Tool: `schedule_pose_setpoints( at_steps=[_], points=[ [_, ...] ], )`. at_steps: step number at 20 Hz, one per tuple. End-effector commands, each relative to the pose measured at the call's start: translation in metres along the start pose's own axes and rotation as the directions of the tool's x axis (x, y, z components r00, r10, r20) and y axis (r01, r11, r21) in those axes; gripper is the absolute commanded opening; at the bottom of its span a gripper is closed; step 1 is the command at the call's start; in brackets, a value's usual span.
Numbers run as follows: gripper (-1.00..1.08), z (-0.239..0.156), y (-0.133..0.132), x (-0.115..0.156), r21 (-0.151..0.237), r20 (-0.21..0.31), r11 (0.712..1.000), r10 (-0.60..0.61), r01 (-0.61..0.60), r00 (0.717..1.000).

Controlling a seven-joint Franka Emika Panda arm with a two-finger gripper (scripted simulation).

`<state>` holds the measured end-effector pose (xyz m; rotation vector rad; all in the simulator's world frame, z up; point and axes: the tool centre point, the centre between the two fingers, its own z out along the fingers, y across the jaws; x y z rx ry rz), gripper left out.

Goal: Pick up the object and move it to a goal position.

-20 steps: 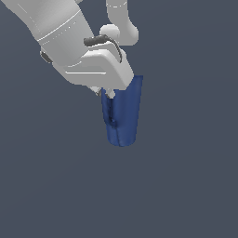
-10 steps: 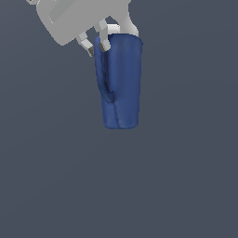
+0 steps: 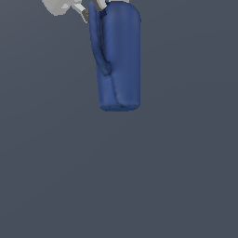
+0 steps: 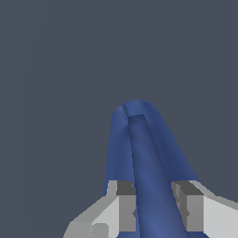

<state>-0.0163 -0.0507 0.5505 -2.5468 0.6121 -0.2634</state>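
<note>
The dark blue mug (image 3: pixel 119 56) hangs in the air near the top of the exterior view, long axis upright, its loop handle facing the exterior view's left. Only a bit of the grey-white gripper (image 3: pixel 95 5) shows at the top edge, at the mug's upper end. In the wrist view the mug (image 4: pixel 148 158) runs away from the camera between the two fingers (image 4: pixel 122 204), which close on it from both sides along the handle. The gripper (image 4: pixel 153 207) is shut on the mug.
A plain dark grey surface (image 3: pixel 139 186) fills the background in both views. No other objects show.
The gripper has lifted the mug upward and toward the camera. The arm has mostly left the top of the exterior view, and the mug has turned more upright.
</note>
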Motion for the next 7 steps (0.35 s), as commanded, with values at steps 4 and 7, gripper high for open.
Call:
schedule_pose_setpoints(
  at_steps=[4,7],
  points=[
    [-1.00,-0.0157,-0.0023,-0.0068,0.021,-0.026,1.000,-0.019,0.020,0.999],
    [-1.00,-0.0176,-0.0024,-0.0076,0.024,-0.029,0.999,-0.022,0.022,0.999]
  ],
)
